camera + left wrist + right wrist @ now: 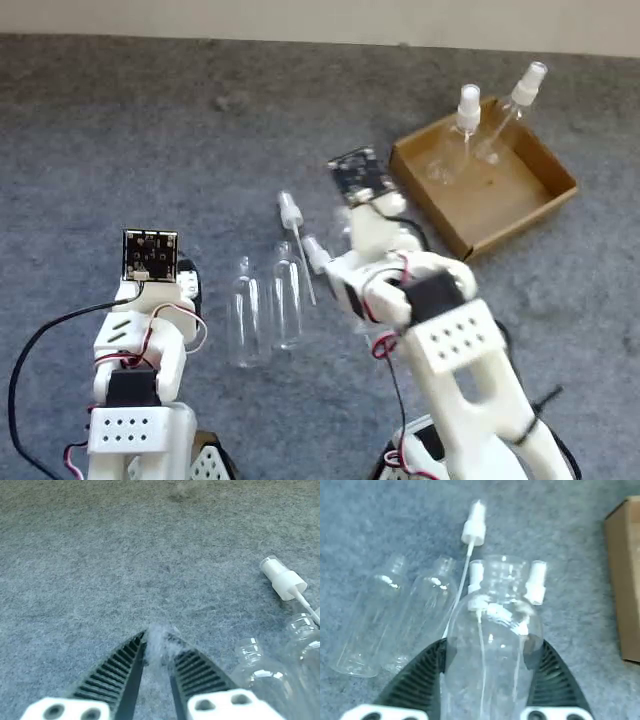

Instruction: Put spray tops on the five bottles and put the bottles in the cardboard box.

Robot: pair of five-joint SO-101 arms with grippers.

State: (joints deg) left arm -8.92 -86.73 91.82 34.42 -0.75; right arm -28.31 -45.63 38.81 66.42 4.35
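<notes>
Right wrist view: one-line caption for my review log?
Right gripper holds a clear bottle; two uncapped bottles and three loose spray tops lie on the carpet.

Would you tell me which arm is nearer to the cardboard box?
The right. The right arm, jaws holding a bottle, sits near the cardboard box; the left arm is far off, past two empty bottles.

Grey felt-like carpet [150, 140] over the whole table, one small lint tuft [187, 487] lying on it, pale strip [400, 22] along far edge.
</notes>
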